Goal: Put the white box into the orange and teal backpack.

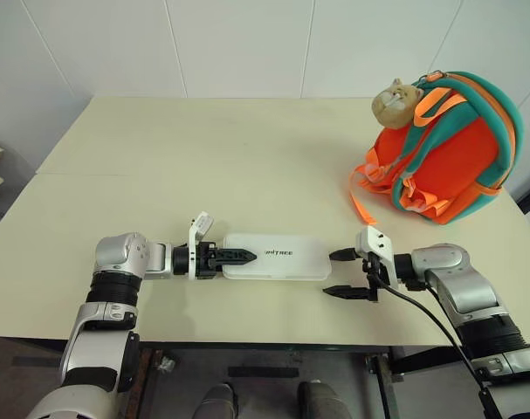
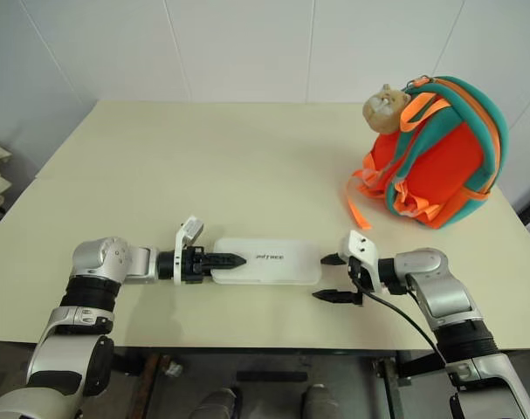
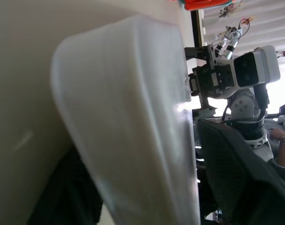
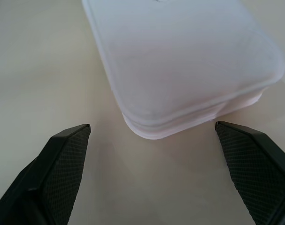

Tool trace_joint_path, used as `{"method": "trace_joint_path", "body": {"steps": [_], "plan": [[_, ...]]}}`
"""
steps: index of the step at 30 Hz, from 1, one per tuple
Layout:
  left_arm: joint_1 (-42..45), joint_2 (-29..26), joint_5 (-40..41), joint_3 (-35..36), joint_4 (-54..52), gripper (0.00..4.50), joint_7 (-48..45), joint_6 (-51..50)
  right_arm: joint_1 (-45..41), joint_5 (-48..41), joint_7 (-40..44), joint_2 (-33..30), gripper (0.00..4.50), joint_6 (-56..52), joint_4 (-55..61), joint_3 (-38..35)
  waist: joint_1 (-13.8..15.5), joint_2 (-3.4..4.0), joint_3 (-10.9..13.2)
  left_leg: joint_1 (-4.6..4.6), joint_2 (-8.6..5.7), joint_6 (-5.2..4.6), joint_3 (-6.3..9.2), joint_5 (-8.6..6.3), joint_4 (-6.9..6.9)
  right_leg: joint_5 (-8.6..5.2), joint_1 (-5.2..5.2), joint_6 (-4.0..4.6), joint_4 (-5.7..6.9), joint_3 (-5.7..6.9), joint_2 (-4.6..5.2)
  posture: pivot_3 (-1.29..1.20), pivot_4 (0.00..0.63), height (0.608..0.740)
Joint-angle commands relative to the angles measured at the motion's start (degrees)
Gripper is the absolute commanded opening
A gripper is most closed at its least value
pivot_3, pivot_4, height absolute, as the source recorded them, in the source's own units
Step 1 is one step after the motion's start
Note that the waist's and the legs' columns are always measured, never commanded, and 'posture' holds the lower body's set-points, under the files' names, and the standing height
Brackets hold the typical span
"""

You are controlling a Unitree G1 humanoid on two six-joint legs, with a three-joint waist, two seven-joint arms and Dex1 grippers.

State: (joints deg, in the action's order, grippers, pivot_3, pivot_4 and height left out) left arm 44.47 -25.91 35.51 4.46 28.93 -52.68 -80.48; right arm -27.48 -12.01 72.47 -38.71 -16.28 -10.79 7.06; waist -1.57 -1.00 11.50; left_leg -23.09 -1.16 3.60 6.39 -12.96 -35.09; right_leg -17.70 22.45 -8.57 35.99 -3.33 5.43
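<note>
Early stage: white box (image 1: 278,257) lies flat near the desk's (image 1: 203,157) front edge, not lifted. Orange and teal backpack (image 1: 448,144) stands at the far right corner, well apart; whether it's unzipped can't be told. Left gripper (image 1: 238,257) is narrowed over the box's left end, seemingly gripping it. Right gripper (image 1: 341,272) is spread wide just beside the box's right end, not touching. Lift, carry and insert remain.

White box (image 1: 278,257) looks like smooth matt plastic, slightly translucent at the rim. Orange and teal backpack (image 1: 448,148) is soft cloth with woven webbing straps; its charm (image 1: 395,101) looks plush. Table (image 1: 203,166) smooth matt; right gripper (image 4: 154,164) pads (image 4: 67,164) cross-hatched black.
</note>
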Motion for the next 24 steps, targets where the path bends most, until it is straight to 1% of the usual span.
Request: {"method": "trace_joint_path", "body": {"steps": [1, 3, 5, 7, 10, 15, 17, 20, 24], "plan": [[-0.78, -1.25, -1.04, -1.91, -0.62, 1.65, 0.51, 0.54, 0.61, -1.34, -0.55, -0.84, 4.5, 0.36, 2.34, -1.79, -0.01, 0.0, 0.0, 0.0, 0.0, 0.0, 0.0, 0.0, -0.01, 0.0, 0.0, 0.0, 0.0, 0.0, 0.0, 0.0, 0.15, 0.74], [-2.0, -1.48, -0.63, -2.89, -2.69, 1.34, -0.09, 0.92, 1.62, -1.63, -0.67, -1.03, 4.5, 0.23, 3.08, -2.09, -0.01, -0.01, -0.01, 0.02, 0.0, 0.0, 0.0, 0.0, -0.02, 0.0, -0.03, 0.0, 0.01, 0.0, 0.0, 0.0, 0.15, 0.74], [-3.41, -0.01, 0.51, -0.4, -5.57, 1.31, 1.92, 1.02, 4.02, -2.85, -2.19, -1.05, 4.5, -0.79, 5.71, -3.89, 0.0, -0.01, -0.01, 0.02, 0.01, 0.01, 0.0, 0.01, -0.02, 0.01, -0.03, 0.0, 0.01, 0.0, 0.0, 0.0, 0.15, 0.74], [-4.47, 1.24, 1.61, 2.54, -8.31, 1.31, 2.73, 3.78, 5.53, -4.01, -4.67, -0.93, 4.5, -1.95, 7.98, -6.3, 0.1, -0.02, -0.01, 0.01, 0.02, 0.0, 0.01, 0.0, 0.0, 0.0, -0.03, 0.0, 0.0, 0.0, 0.01, 0.0, 0.15, 0.74], [-5.49, 1.55, 2.81, 5.51, -11.32, 1.31, 3.27, 6.65, 6.32, -5.14, -9.61, -1.04, 4.5, -3.6, 9.91, -10.71, 0.12, -0.02, -0.01, -0.02, -0.01, 0.0, 0.01, 0.01, -0.03, 0.01, -0.01, -0.01, -0.02, -0.01, 0.04, 0.0, 0.15, 0.74], [-6.93, -1.36, 2.59, 6.03, -14.52, 1.31, 1.81, 12.12, 5.81, -4.58, -18.03, -3.26, 4.5, -5.52, 7.43, -18.27, -0.03, -0.02, -0.01, 0.0, 0.01, 0.01, 0.0, 0.07, -0.02, 0.08, 0.0, 0.06, -0.02, -0.01, 0.03, 0.0, 0.15, 0.74], [-7.43, -3.22, 1.65, 5.08, -15.61, 1.31, 0.53, 15.41, 4.15, -4.15, -22.36, -3.36, 4.5, -6.35, 5.38, -20.5, -0.1, -0.02, -0.01, 0.0, 0.02, 0.01, -0.01, 0.07, 0.0, 0.07, 0.0, 0.08, -0.04, -0.01, 0.02, 0.0, 0.15, 0.74], [-8.76, -7.15, -1.01, 0.92, -18.92, 1.31, -2.88, 21.32, -0.21, -3.74, -28.29, -2.53, 4.5, -7.56, 2.35, -22.09, -0.24, -0.01, -0.01, -0.01, 0.04, 0.01, -0.09, 0.07, 0.04, 0.07, 0.07, 0.1, -0.04, -0.08, 0.02, 0.0, 0.15, 0.74], [-9.5, -7.77, 1.06, 2.29, -20.83, 1.31, -2.36, 21.44, -9.11, -0.8, -37.16, 0.23, 4.5, -7.93, -4.12, -20.61, -0.27, -0.01, 0.0, 0.01, 0.06, 0.0, -0.12, 0.07, 0.09, 0.06, 0.08, 0.13, -0.04, -0.08, 0.02, 0.0, 0.15, 0.74]]}}
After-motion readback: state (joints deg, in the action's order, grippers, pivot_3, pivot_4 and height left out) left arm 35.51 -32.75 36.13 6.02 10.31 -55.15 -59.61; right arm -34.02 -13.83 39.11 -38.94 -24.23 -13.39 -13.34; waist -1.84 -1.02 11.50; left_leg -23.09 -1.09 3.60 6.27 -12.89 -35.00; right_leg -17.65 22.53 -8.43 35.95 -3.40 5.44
